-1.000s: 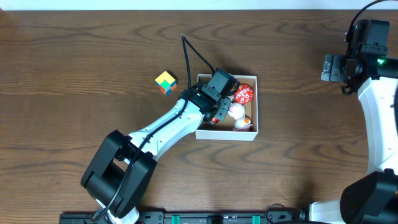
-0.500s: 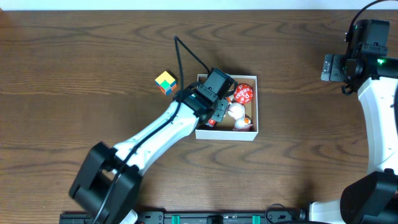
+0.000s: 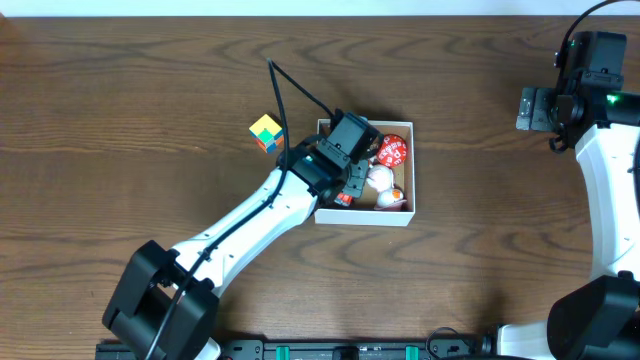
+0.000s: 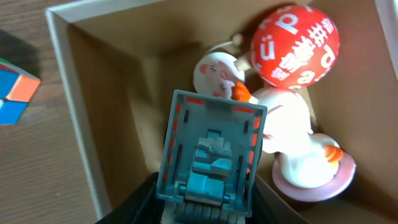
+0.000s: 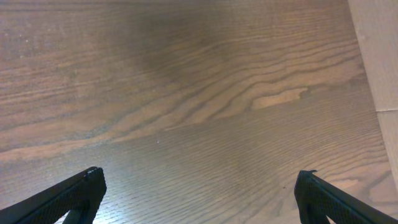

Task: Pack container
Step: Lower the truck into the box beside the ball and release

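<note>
Dark wooden table — bold grain, even light

Overhead looks straight down; left wrist close over container (shared).

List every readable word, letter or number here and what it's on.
"P": white, on the red ball in the container.
"ü": same ball.
"a": same ball.
Other white characters on it: too blurred to read.
Overhead view: its print is too small to read.
No text on the blue-grey toy or the colour cube.
</note>
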